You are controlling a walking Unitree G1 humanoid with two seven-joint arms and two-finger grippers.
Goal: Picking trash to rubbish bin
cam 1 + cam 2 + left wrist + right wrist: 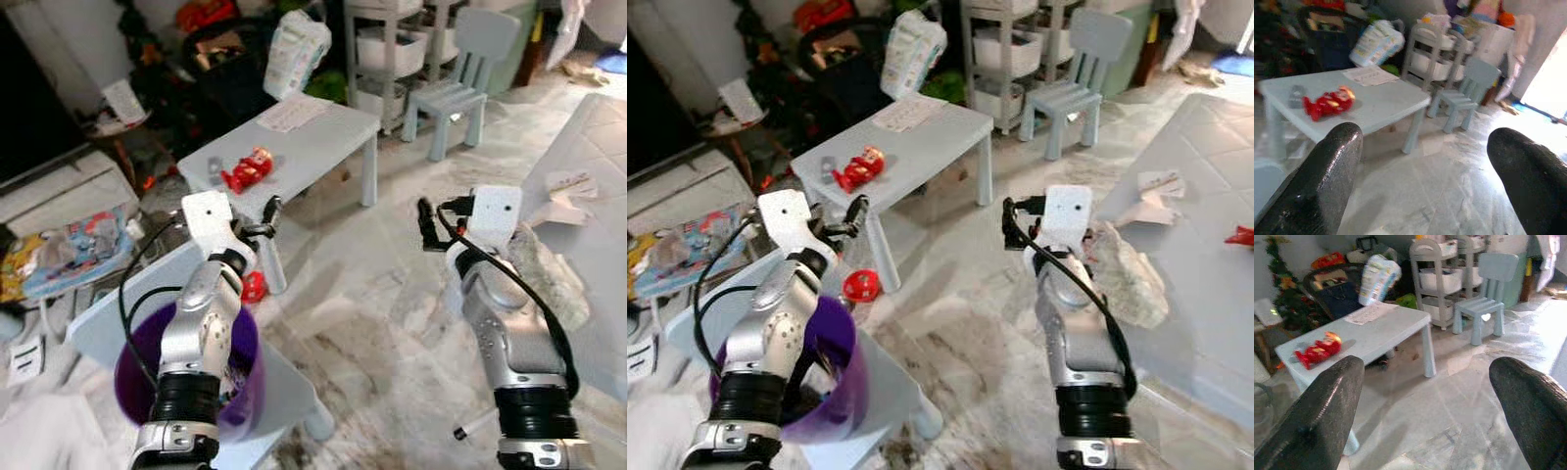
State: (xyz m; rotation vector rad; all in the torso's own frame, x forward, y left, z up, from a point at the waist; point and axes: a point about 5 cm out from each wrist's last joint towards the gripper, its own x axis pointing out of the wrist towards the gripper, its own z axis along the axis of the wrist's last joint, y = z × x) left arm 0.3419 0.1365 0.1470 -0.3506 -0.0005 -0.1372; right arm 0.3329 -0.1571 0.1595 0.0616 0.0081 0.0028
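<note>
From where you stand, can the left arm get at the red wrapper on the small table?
Probably not yet. The left gripper hangs open short of the table, and the red wrapper lies farther in. Nothing blocks it; step closer.

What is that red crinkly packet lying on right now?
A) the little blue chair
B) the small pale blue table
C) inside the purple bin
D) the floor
B: the red crinkly packet lies flat on the top of the small pale blue table, beyond both open pincers.
</note>
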